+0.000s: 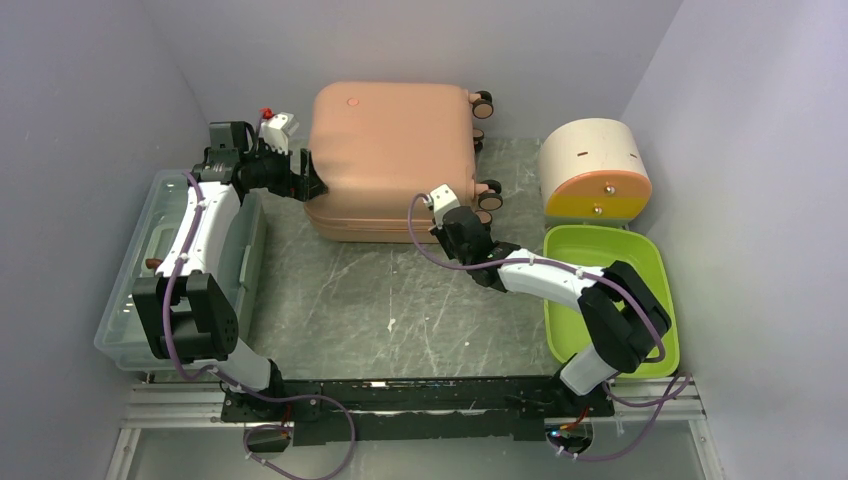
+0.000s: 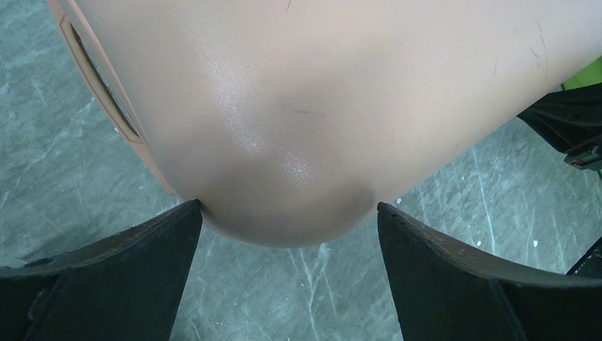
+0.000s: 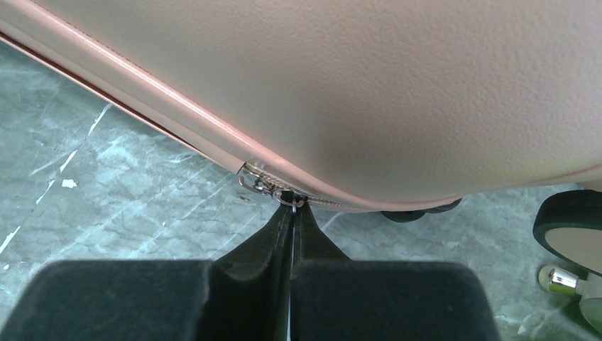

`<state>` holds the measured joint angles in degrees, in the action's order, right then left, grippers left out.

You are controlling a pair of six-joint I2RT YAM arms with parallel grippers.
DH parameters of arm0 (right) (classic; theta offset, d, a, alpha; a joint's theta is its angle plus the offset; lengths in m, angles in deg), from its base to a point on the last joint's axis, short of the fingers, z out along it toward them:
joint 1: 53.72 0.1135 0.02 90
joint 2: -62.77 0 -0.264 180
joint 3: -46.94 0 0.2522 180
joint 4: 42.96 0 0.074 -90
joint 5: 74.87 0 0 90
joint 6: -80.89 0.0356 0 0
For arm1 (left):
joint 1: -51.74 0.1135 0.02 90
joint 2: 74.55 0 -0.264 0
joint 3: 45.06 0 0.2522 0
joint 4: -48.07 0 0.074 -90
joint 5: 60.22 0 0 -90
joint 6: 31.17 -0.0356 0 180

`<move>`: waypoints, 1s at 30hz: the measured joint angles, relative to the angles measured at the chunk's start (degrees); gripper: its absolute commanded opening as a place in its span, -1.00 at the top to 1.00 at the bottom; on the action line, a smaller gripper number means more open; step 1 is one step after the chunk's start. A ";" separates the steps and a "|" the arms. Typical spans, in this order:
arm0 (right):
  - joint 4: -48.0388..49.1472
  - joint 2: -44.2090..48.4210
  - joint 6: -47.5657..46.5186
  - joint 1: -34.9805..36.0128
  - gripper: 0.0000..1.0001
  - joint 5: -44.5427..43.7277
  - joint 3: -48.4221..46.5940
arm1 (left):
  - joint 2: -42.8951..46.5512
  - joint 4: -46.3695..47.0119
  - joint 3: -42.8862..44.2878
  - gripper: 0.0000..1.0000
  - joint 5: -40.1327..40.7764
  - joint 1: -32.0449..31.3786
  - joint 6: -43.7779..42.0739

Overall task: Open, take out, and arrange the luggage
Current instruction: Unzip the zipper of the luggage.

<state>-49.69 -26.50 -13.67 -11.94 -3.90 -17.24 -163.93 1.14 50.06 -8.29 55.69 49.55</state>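
Pinching the zip pull (image 3: 273, 188) on the luggage (image 1: 390, 160) near edge: right tool (image 3: 292, 207). Left tool (image 2: 289, 207) spread around its left corner. Scratched tabletop (image 1: 380, 300), walls (image 1: 90, 100) close.

**Four things on a scuffed grey desk**

The desk (image 1: 400, 300) has a grey-green, marbled top streaked with white scratches and small pale flecks, most thickly across its middle. The salmon-pink luggage (image 1: 390, 160) lies closed on its broad side at the far middle, its small wheels pointing right. A clear plastic bin (image 1: 128, 270) stands along the left edge, close to the wall. At the right, a lime-green tray (image 1: 590, 250) sits on the near half. Just behind it is a cream drum (image 1: 590, 160) lying on its side, its orange and yellow face turned toward the tray.
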 measured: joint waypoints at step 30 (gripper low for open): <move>-5.99 3.67 4.07 -14.51 1.00 17.22 -0.33 | 0.42 -3.32 9.66 -0.98 -3.15 -3.26 -0.31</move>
<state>-55.68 -22.83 -9.60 -26.45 13.33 -17.56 -163.52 -2.19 59.72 -11.44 52.43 49.25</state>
